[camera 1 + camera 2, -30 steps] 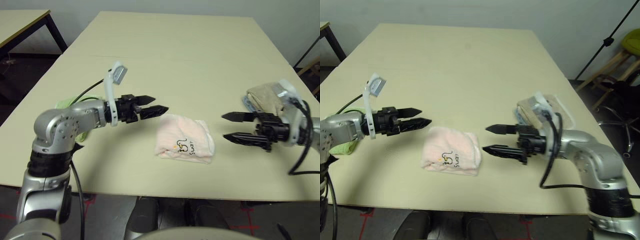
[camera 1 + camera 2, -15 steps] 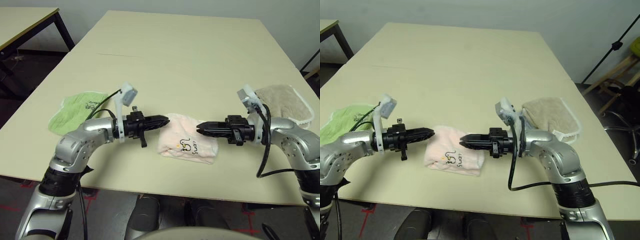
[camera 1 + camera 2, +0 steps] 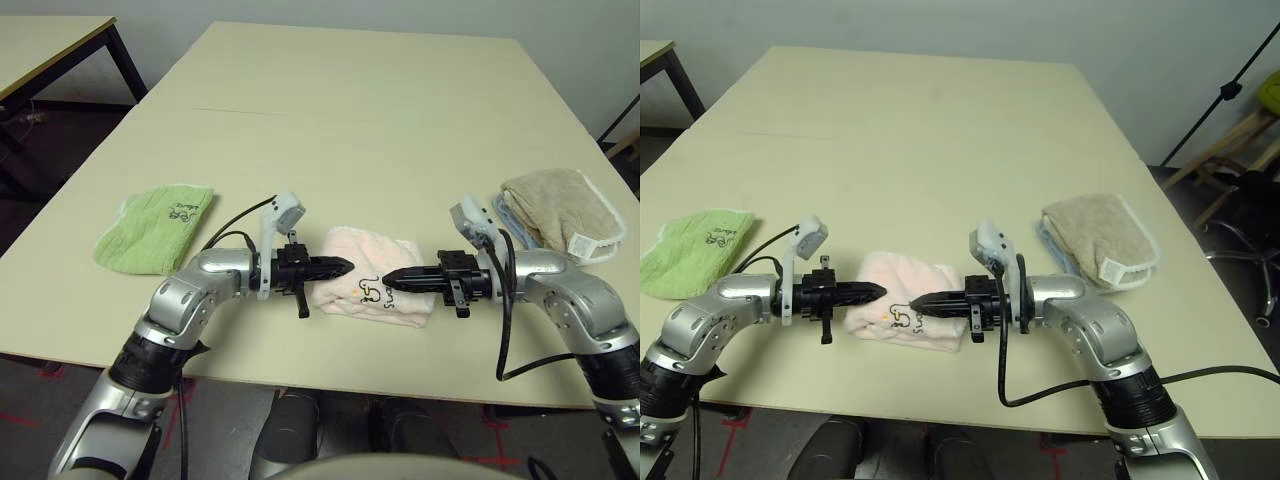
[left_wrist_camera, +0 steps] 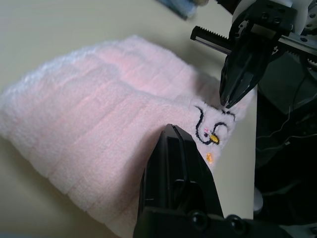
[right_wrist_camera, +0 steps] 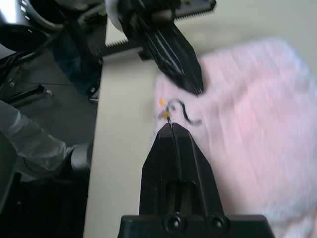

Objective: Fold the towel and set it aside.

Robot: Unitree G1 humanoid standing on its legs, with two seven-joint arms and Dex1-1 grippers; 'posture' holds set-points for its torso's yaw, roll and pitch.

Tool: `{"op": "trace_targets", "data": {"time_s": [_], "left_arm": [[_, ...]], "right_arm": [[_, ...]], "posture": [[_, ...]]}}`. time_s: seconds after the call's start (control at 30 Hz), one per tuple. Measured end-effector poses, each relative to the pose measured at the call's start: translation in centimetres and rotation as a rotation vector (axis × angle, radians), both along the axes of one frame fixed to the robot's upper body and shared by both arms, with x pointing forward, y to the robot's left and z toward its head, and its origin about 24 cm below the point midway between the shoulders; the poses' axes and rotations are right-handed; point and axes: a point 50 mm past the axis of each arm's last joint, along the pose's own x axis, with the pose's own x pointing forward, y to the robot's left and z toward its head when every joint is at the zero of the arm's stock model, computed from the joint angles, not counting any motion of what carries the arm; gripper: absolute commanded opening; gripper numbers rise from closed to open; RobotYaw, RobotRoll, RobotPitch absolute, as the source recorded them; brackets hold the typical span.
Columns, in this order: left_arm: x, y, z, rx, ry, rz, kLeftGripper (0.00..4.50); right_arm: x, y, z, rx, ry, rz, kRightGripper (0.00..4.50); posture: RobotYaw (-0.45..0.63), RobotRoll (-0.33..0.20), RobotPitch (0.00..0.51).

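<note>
Tabletop (image 3: 360, 110): folded towel (image 3: 372, 285) between both closed fingers' tips.

Pale pink towel (image 3: 372, 289), dark lettering; lime-green cloth (image 3: 155, 228); beige towel (image 3: 555, 208).

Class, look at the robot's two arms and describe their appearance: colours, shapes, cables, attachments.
Both arms have silver, rounded metal forearms with black joint bands. Each ends in a black, pointed two-fingered pincer, left pincer and right pincer. A white bracketed camera sits on each wrist, and black cables loop alongside each arm.
</note>
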Motion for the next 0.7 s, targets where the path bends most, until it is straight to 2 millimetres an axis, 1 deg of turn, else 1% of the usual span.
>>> {"op": "trace_targets", "data": {"time_s": [0.07,0.17,0.27,0.37,0.53,0.6,0.7], "left_arm": [[-0.1,0.2,-0.7,0.017,0.011,0.008,0.00],[-0.1,0.5,-1.6,0.032,0.025,0.022,0.00],[-0.2,0.1,-1.8,0.028,0.022,0.016,0.00],[-0.2,-0.3,-1.9,0.015,0.016,0.010,0.00],[-0.3,-0.3,-1.7,0.014,0.013,-0.006,0.00],[-0.3,0.0,-1.3,0.010,0.004,-0.022,0.00],[0.1,0.4,0.1,-0.016,-0.035,-0.031,0.00]], "right_arm": [[0.1,-0.6,-0.9,-0.024,0.008,-0.013,0.02],[-0.3,-1.6,-2.9,-0.092,0.038,-0.014,0.02],[-0.3,-2.2,-3.5,-0.106,0.036,-0.021,0.02],[-0.1,-2.4,-3.7,-0.108,0.027,-0.023,0.02],[-0.1,-2.6,-3.5,-0.082,0.051,-0.027,0.02],[-0.1,-3.1,-2.9,-0.028,0.085,-0.044,0.02],[0.4,-3.9,-1.1,0.044,0.078,-0.082,0.02]], "posture": [[0.13,0.000,0.116],[0.14,0.000,0.117],[0.13,0.000,0.118],[0.13,0.000,0.118],[0.13,0.000,0.118],[0.13,0.000,0.118],[0.13,0.000,0.118]]}}
